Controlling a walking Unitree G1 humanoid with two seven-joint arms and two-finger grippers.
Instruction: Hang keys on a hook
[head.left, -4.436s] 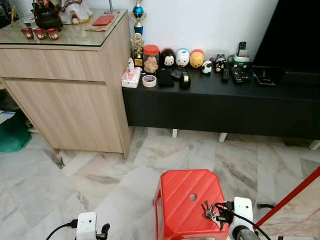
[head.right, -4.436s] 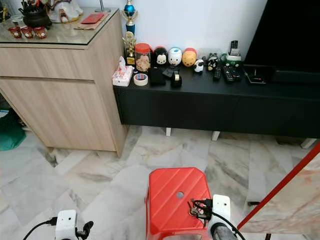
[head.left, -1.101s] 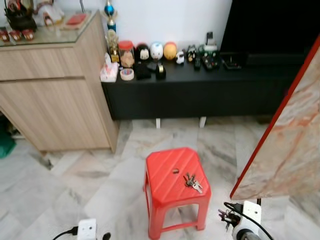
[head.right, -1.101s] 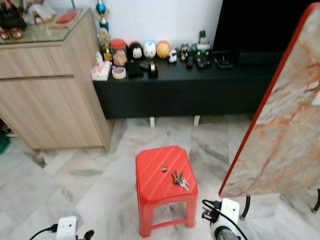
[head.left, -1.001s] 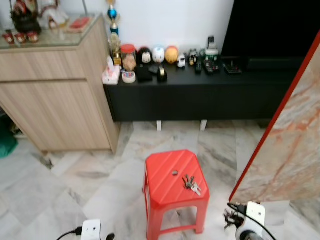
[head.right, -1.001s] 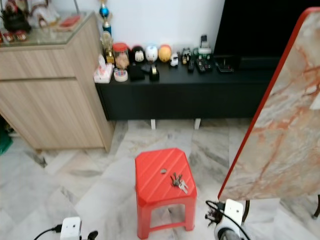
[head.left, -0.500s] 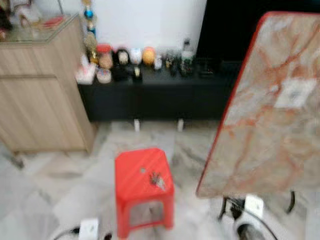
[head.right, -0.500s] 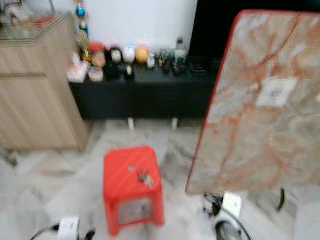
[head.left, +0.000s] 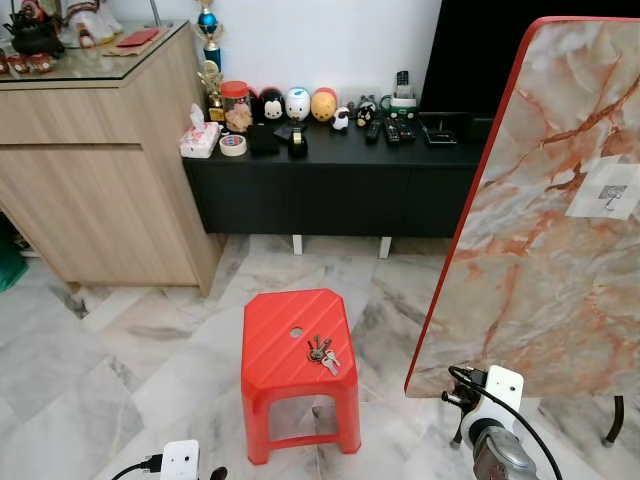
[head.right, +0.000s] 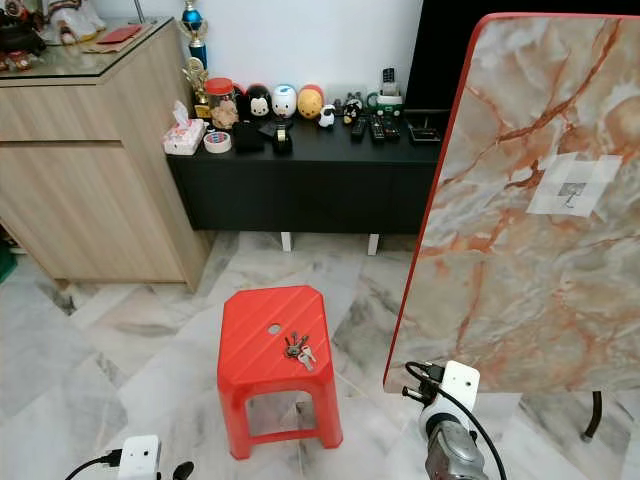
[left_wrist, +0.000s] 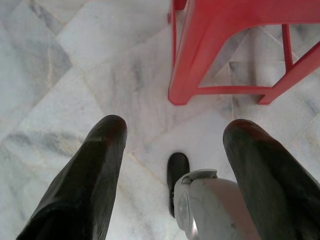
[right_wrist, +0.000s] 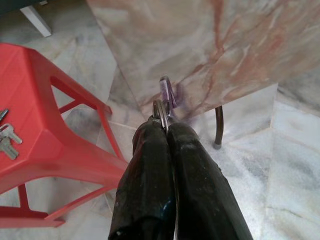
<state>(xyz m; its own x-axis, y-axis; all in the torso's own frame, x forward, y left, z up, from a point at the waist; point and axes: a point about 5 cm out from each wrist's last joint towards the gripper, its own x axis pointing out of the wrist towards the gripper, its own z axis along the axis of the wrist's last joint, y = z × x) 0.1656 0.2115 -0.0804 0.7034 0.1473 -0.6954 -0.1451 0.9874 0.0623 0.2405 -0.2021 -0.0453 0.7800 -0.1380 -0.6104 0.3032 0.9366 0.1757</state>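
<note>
While the keys (head.left: 322, 352) are left lying on the red stool (head.left: 270, 350), a purple carabiner (right_wrist: 166, 95) is pinched by the right end effector (right_wrist: 166, 127); the left end effector (left_wrist: 172, 132) is spread wide.

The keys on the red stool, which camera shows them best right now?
The left eye view: the keys lie whole and unobstructed on top of the red stool, near its right side. The right eye view shows the same bunch, a little smaller. The right wrist view catches them cut off at the frame's edge; the left wrist view has the stool's legs.

Marble floor (head.left: 120, 350), wooden cabinet (head.left: 100, 190), black console (head.left: 330, 180) against a white wall (head.left: 330, 45).
</note>
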